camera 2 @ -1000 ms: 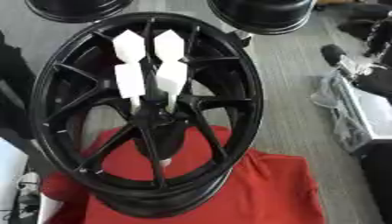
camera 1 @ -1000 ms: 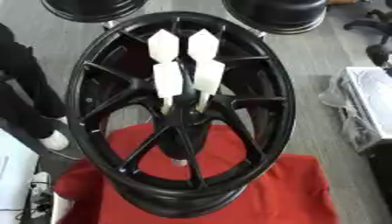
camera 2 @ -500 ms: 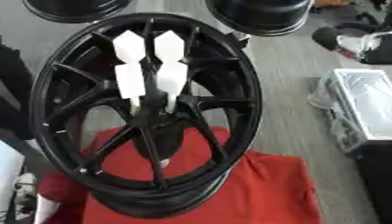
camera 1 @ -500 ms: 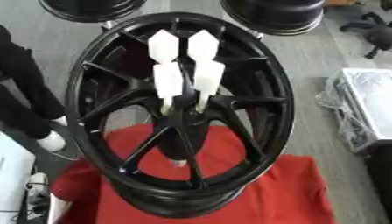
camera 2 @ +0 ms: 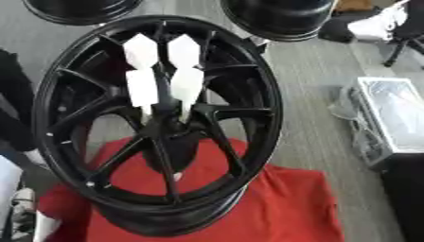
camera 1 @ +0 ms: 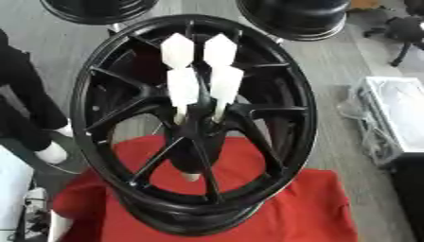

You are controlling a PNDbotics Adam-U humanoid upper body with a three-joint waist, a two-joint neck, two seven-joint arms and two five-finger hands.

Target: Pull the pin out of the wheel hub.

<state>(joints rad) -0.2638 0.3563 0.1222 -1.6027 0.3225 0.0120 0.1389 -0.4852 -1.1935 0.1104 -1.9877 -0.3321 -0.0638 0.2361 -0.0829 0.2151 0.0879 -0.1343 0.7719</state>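
Black wheel hub upright on red cloth.
White pins stick from its centre; right hand partly visible.

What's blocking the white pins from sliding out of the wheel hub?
Nothing visible. The white pins stick out of the hub with their ends free. The right robot hand is partly in view.

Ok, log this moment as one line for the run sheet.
wheel hub: black, on red cloth | white pins: seated in hub | hands: right one partly in view | step: pull not begun
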